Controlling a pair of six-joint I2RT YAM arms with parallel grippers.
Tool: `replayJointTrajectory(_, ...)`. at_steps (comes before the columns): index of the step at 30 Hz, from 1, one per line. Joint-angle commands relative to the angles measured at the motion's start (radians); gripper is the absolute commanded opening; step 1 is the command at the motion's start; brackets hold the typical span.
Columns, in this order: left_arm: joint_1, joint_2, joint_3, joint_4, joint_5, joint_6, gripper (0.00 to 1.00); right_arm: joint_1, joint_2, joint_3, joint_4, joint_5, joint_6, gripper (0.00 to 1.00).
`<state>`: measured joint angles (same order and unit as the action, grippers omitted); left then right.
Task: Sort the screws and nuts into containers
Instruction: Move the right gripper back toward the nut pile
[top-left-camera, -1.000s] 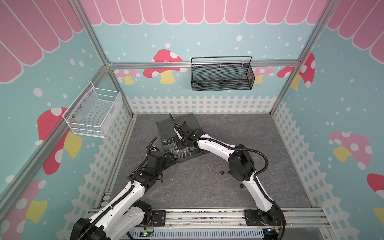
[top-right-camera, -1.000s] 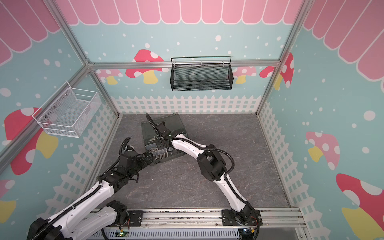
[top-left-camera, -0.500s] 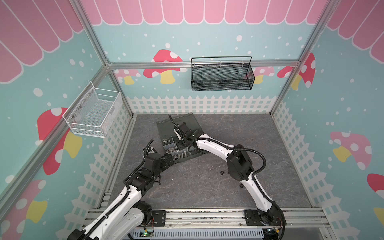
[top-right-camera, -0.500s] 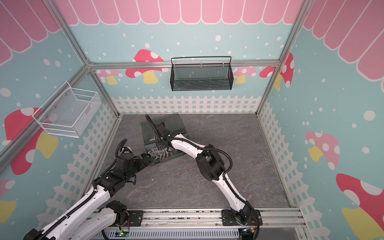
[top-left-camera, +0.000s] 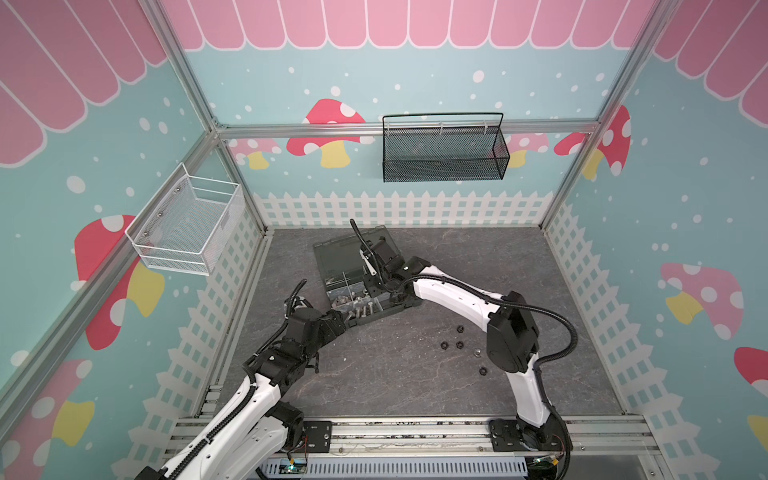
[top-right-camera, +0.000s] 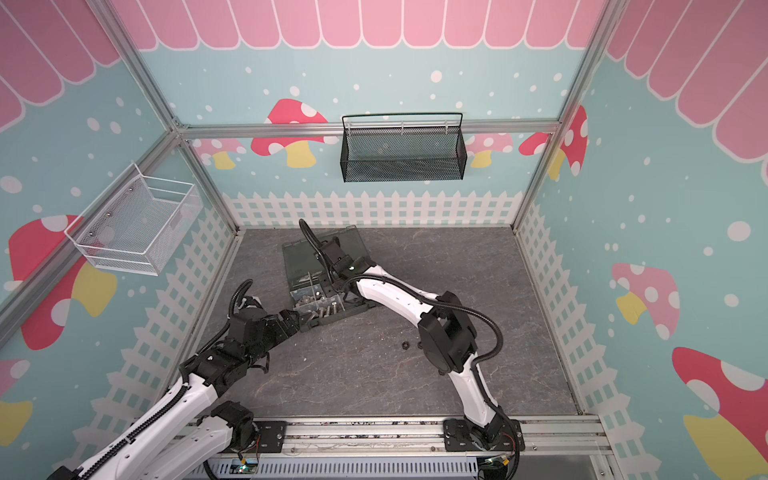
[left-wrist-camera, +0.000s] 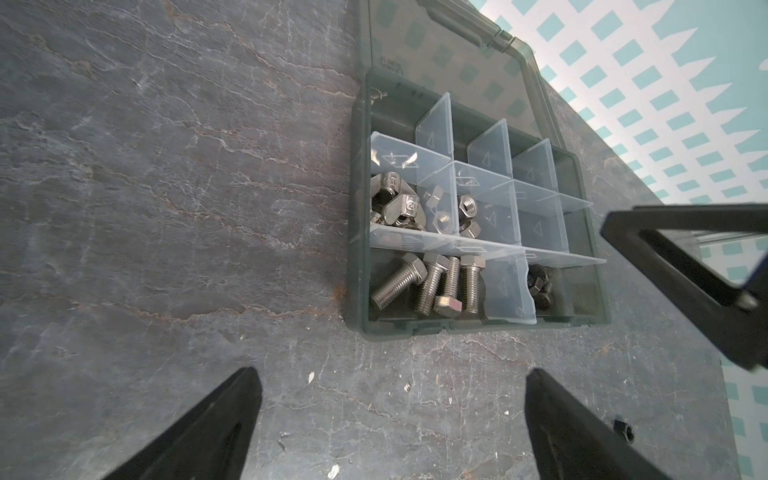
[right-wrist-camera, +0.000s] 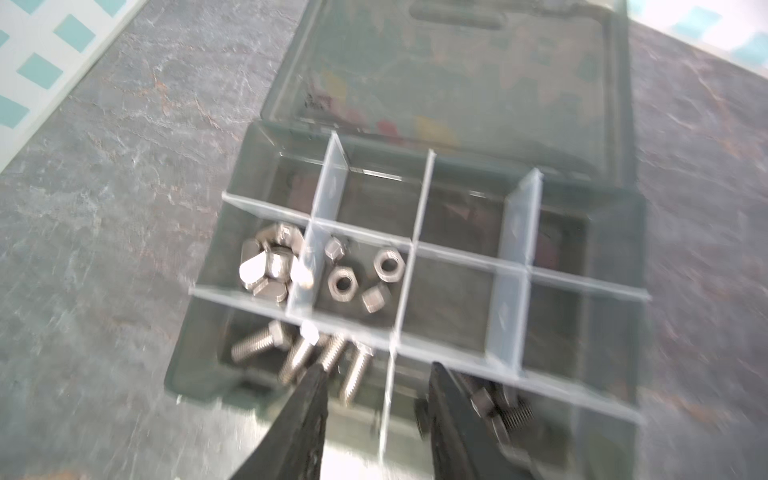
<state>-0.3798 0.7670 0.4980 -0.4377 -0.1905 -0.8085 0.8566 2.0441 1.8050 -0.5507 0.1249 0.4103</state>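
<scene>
Pastel walls printed with mushrooms and picket fences are enclosing a dark grey, slate-veined bench (top-left-camera: 374, 374), and a white wire basket (top-left-camera: 187, 224) and a black mesh basket (top-left-camera: 442, 153) are hanging on them. Toward the back left of the bench a smoky translucent organizer box (top-left-camera: 353, 309) is lying open. Its lid (right-wrist-camera: 457, 62) is folded flat behind it, and clear dividers are splitting it into rectangular compartments.

The right gripper (right-wrist-camera: 378, 368) is hanging over the box's near row. Its jaws are parted a modest way, straddling a clear divider between two compartments, and nothing is sitting between them. Shiny silver screws (right-wrist-camera: 299, 357) with hex heads and threaded shanks are lying jumbled in the compartment by one finger. Short black screws (right-wrist-camera: 498, 407) are lying just beside the other finger, though motion blur is making contact impossible to judge. One row further back, silver wing nuts (right-wrist-camera: 270, 266) and silver hex nuts (right-wrist-camera: 345, 282) are resting in neighbouring compartments.

The left gripper (left-wrist-camera: 392, 374) is hovering over bare bench just outside the box's near wall, with its jaws spread wide and gripping nothing. In both top views it is pointing at the box's near left corner (top-left-camera: 336, 324) (top-right-camera: 291, 320).

Well apart from both grippers, several loose black nuts (top-left-camera: 459, 328) and one silver nut (top-left-camera: 478, 353) are lying scattered on the bench beside the right arm's elbow.
</scene>
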Motion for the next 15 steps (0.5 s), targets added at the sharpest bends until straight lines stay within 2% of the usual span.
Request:
replayJointTrajectory(1,0.008,-0.02,0.011,-0.028,-0.01,-0.026,1.0,0.002,-0.114,-0.141,0.023,0.059,0.038,0.42)
replayJointTrajectory(9,0.01,-0.02,0.004,-0.024,-0.039,-0.012,1.0,-0.005,-0.38,-0.514,-0.011,0.134,0.174,0.43)
replayJointTrajectory(15,0.01,-0.019,-0.013,-0.003,-0.07,-0.009,1.0,-0.041,-0.531,-0.738,-0.086,0.121,0.295,0.46)
